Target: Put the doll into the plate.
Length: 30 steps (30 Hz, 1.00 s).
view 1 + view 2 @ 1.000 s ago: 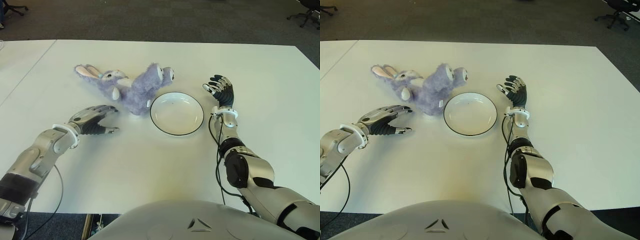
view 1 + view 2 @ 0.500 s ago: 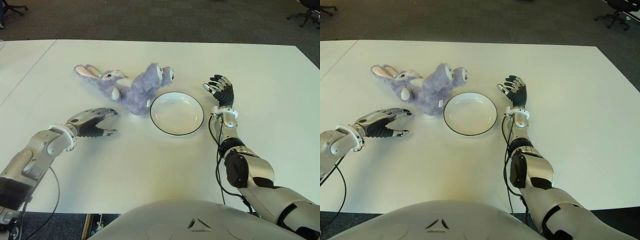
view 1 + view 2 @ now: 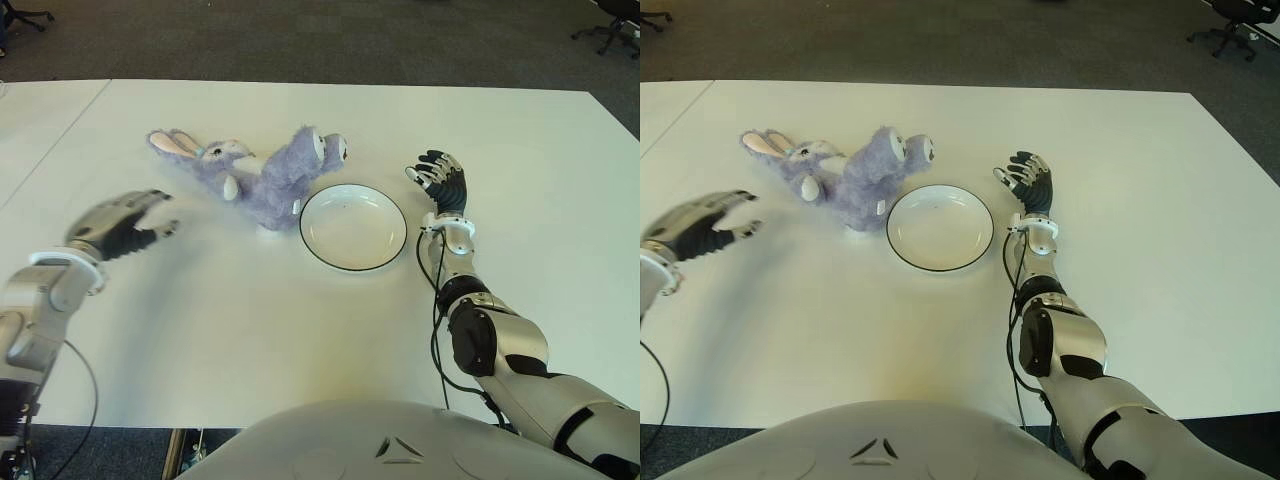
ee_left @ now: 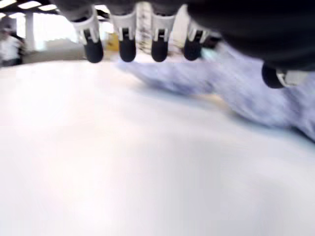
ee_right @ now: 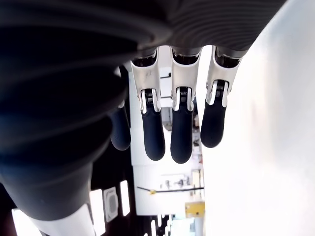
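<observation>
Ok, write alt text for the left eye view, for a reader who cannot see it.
A purple plush bunny doll lies on its side on a white table, touching the left rim of an empty white plate. The robot's left hand, fingers open, hovers left of the doll; its right hand, fingers open, shows right of the plate.

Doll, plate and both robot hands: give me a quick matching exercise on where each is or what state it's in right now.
Things:
1. doll
2. plate
3. left robot hand
4. right robot hand

States:
A. white with a dark rim, nothing in it
B. open, holding nothing, to the left of the doll
C. lying on the table, up against the plate's left rim
D. open, fingers extended, to the right of the plate

Pairs: 1-C, 2-A, 3-B, 4-D
</observation>
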Available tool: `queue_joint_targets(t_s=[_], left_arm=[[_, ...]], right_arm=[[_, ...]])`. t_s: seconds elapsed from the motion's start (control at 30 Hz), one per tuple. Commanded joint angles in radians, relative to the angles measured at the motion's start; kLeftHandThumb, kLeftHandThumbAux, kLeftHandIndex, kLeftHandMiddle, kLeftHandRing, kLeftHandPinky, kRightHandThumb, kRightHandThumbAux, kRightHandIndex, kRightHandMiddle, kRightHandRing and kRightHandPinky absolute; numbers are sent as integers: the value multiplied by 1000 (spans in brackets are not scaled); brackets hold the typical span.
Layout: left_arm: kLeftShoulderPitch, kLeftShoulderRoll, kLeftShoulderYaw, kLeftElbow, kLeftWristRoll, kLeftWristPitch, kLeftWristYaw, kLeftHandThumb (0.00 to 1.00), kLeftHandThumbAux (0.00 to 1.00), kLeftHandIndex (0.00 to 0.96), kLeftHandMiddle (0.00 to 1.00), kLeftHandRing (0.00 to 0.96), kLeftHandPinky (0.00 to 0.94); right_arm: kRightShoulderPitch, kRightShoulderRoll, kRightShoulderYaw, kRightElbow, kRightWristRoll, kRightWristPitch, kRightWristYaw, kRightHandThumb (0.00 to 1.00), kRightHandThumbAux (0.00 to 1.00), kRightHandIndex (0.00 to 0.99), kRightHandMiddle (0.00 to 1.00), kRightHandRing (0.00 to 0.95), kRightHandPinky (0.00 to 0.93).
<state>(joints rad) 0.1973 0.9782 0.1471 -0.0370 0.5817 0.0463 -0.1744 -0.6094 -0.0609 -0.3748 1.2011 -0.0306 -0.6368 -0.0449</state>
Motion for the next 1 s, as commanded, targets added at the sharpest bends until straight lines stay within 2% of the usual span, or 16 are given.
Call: queue_joint_targets(t_s=[0.03, 0.17, 0.43, 0.6, 0.7, 0.87, 1.0], left_arm=[[3, -42, 27, 15, 41, 162, -20, 441, 91, 0, 0, 0, 0], [-17, -58, 32, 16, 21, 231, -46, 452, 98, 0, 0, 0, 0], [-33, -44, 31, 7, 5, 302, -79, 458, 106, 0, 0, 0, 0], [-85, -28, 16, -62, 33, 423, -143, 450, 120, 0, 0, 0, 0], [-97, -34, 8, -80, 50, 464, -143, 431, 119, 0, 0, 0, 0], [-138, -48, -31, -98, 101, 533, -131, 412, 112, 0, 0, 0, 0], [-183, -67, -80, -107, 148, 558, -109, 411, 111, 0, 0, 0, 0]], right_arm=[[265, 79, -15, 149, 32, 130, -19, 58, 860, 286, 335, 341, 335], [265, 78, -11, 149, 28, 126, -20, 42, 859, 283, 336, 345, 341], [263, 79, -16, 149, 37, 134, -13, 46, 864, 282, 339, 353, 353], [260, 81, -22, 149, 42, 135, -11, 62, 870, 284, 339, 352, 347], [260, 82, -21, 149, 41, 130, -11, 67, 869, 287, 339, 352, 344], [258, 80, -18, 150, 37, 137, -11, 70, 863, 286, 335, 345, 334], [257, 79, -19, 150, 38, 139, -12, 70, 862, 284, 334, 343, 335]])
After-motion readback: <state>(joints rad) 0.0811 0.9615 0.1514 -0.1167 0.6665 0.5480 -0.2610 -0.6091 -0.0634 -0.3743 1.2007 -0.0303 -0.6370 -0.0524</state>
